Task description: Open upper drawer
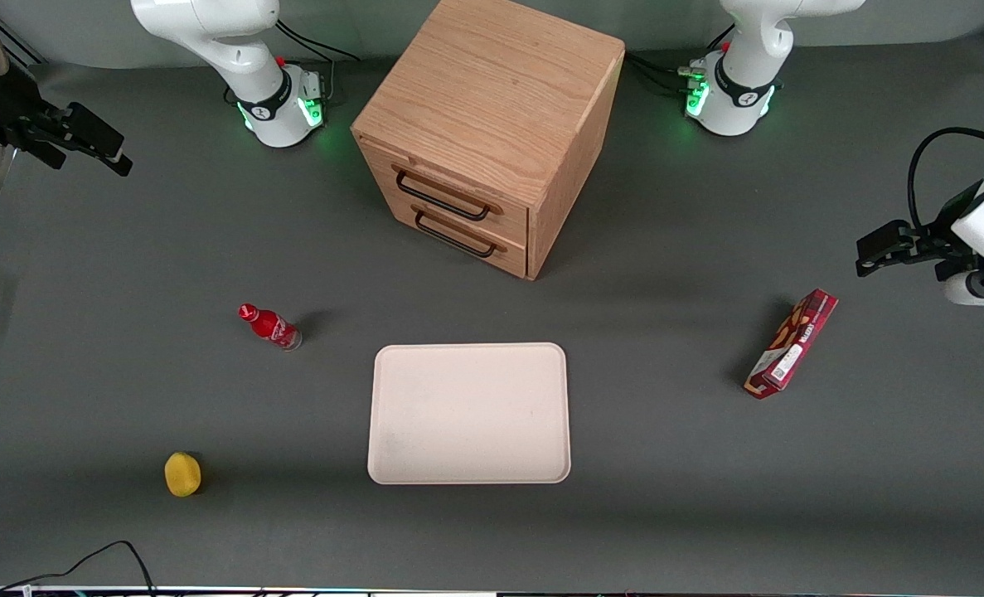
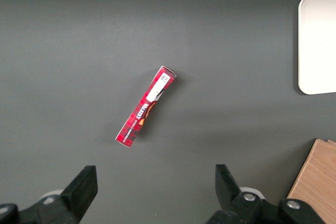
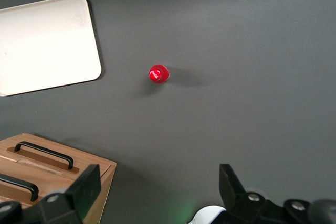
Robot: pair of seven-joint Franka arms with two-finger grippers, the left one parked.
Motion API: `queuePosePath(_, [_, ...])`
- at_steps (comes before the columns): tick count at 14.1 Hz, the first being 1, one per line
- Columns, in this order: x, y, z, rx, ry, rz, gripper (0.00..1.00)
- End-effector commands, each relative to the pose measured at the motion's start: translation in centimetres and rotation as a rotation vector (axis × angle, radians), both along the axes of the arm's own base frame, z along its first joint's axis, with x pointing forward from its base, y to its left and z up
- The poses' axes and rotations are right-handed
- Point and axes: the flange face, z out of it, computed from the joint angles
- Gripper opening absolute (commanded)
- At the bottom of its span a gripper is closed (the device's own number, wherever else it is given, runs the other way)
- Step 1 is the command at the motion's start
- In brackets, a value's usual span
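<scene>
The wooden cabinet [image 1: 492, 108] stands farthest from the front camera, midway along the table. Its upper drawer [image 1: 458, 195] is shut, with a thin black bar handle [image 1: 444, 197]. The lower drawer [image 1: 471, 240] beneath it is also shut. In the right wrist view the upper drawer's handle [image 3: 18, 184] and the lower drawer's handle [image 3: 44, 154] both show. My right gripper [image 1: 85, 143] hangs high at the working arm's end of the table, well away from the cabinet. It is open and empty, with wide-spread fingers [image 3: 86, 187].
A red bottle [image 1: 269, 326] stands between my gripper and a beige tray [image 1: 468, 413], and shows in the right wrist view [image 3: 158, 73]. A yellow fruit [image 1: 182, 473] lies nearer the front camera. A red snack box [image 1: 792, 342] lies toward the parked arm's end.
</scene>
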Motion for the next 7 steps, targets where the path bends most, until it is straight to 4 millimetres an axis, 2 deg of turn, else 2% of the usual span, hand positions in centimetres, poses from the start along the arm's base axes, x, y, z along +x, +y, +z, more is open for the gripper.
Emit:
queuePosePath(1, [-0.2, -0.2, 0.5, -0.012, 0.02, -0.005, 1.0])
queuePosePath(7, [-0.3, -0.1, 1.7, -0.012, 0.013, -0.014, 1.0])
